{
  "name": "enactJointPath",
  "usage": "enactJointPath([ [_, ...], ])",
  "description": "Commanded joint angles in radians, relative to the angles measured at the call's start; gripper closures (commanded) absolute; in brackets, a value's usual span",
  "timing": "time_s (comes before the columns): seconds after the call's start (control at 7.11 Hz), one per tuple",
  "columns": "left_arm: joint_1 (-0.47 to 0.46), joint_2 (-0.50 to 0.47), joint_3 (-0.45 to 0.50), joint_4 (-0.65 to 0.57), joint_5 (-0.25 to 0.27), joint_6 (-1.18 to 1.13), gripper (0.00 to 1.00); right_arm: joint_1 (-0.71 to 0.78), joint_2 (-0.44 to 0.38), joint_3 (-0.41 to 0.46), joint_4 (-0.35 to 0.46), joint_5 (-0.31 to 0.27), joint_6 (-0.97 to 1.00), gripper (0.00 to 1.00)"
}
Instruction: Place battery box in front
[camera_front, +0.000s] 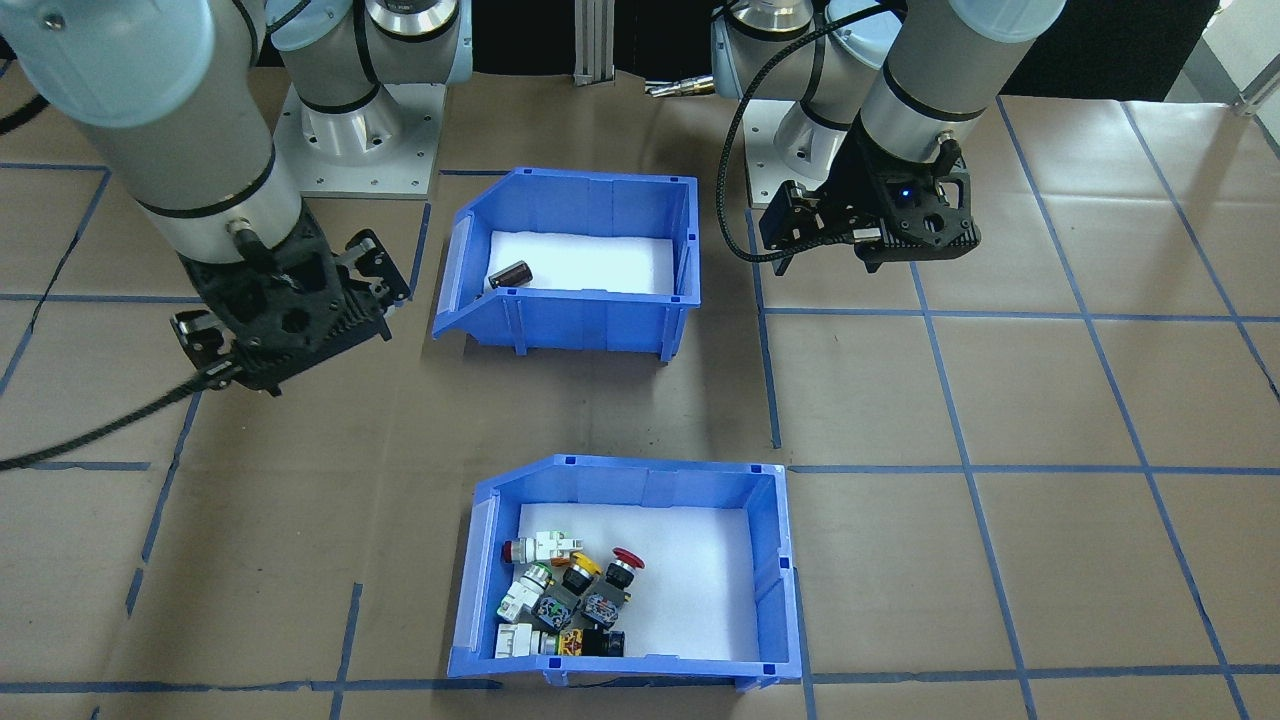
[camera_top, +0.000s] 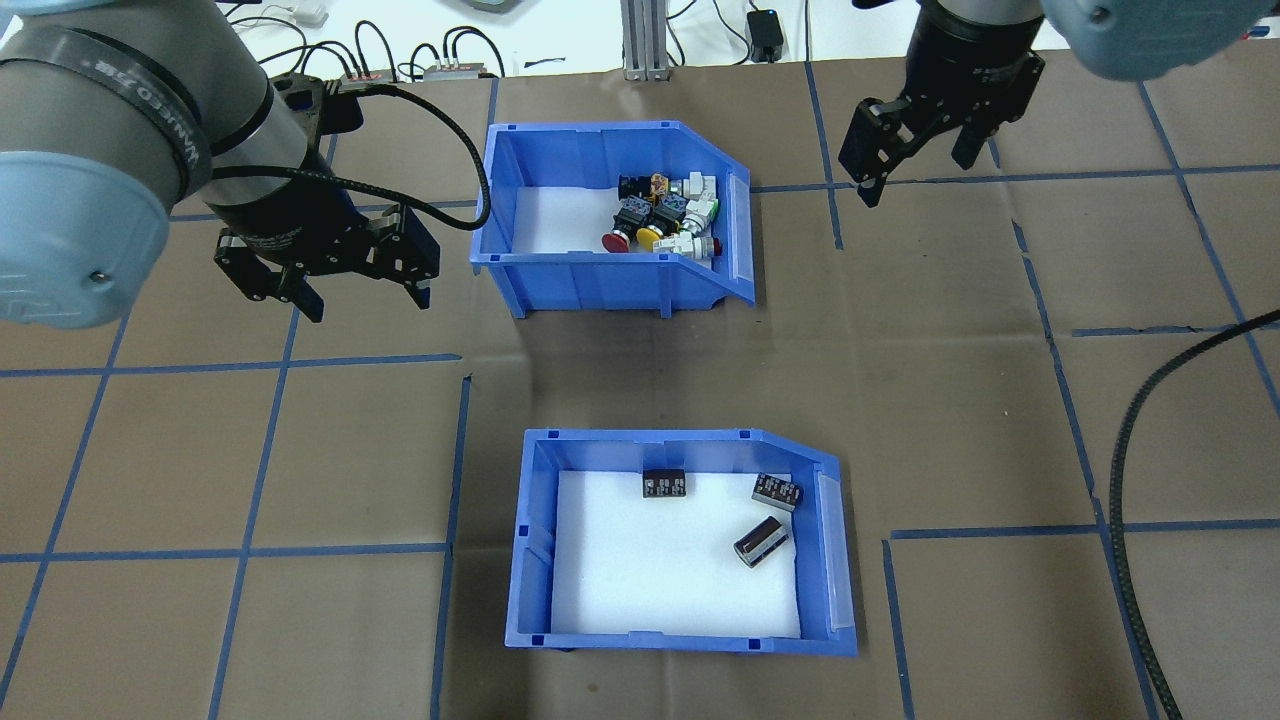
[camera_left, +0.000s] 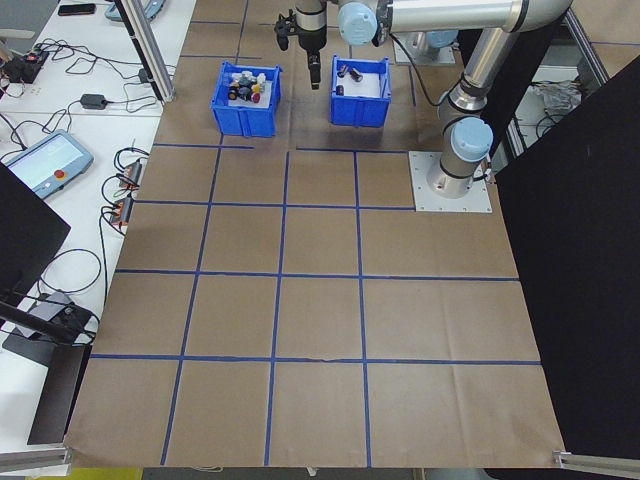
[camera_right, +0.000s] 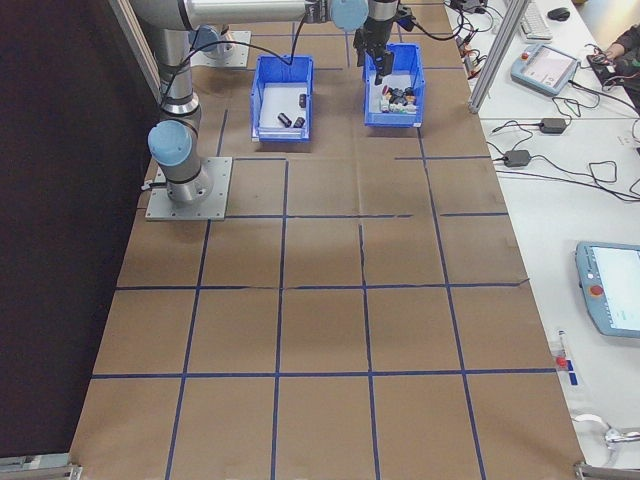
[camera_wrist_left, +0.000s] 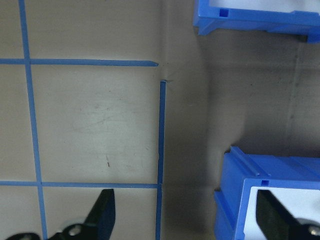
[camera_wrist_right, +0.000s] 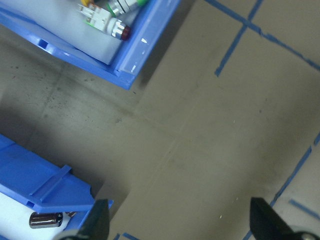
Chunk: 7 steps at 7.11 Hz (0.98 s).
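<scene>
Two bins: blue, same mould, lined up one behind the other down the middle of the table.
Battery box (camera_top: 680, 545): sat in the row nearer the robot base, flat on its bottom on the brown paper, nothing touching it.
Contents: three dark cells (camera_top: 762, 541) on white foam, bunched toward the open-front end in the overhead view; only one visible from across the table, the rest hidden by the wall.
Switch bin (camera_top: 610, 215): held the far row, well apart from the battery box, bare paper between them.
Why that mattered: looked like the start of the job, since "in front" was probably the far row, and the switch bin sat right there.
Pointing: sloped open front with the clear label strip faced the robot's right, same as the switch bin.
Long axis: ran left to right across the table, closed back wall on the robot's left.
Left gripper (camera_top: 350, 295): hung above the paper to the left of the switch bin, fingers spread wide, pinching nothing.
Left wrist view: showed a corner of the battery box low on the right, between the finger tips.
Right gripper (camera_top: 915, 170): hung to the right of the switch bin, fingers also apart and empty.
Why parked there: seemingly a neutral hover on either side of the bins, so either arm could drop onto a wall.
Grab guess: probably a side wall or the back rim, kept level so the loose cells wouldn't roll out the front.
</scene>
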Motion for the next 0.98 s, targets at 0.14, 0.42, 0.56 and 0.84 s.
enactJointPath([
  [0.14, -0.016, 0.038, -0.018, -0.014, -0.037, -0.335, 0.01, 0.138, 0.138, -0.161, -0.014, -0.002, -0.229, 0.0],
  [0.42, -0.019, 0.101, -0.127, -0.003, -0.05, -0.561, 0.01, 0.192, 0.178, -0.175, -0.021, 0.0, -0.366, 0.0],
  [0.56, -0.022, 0.177, -0.191, 0.001, -0.066, -0.69, 0.01, 0.224, 0.2, -0.175, -0.051, 0.001, -0.405, 0.0],
  [0.84, -0.039, 0.334, -0.34, 0.005, -0.1, -0.943, 0.01, 0.313, 0.278, -0.175, -0.161, -0.01, -0.424, 0.0],
])
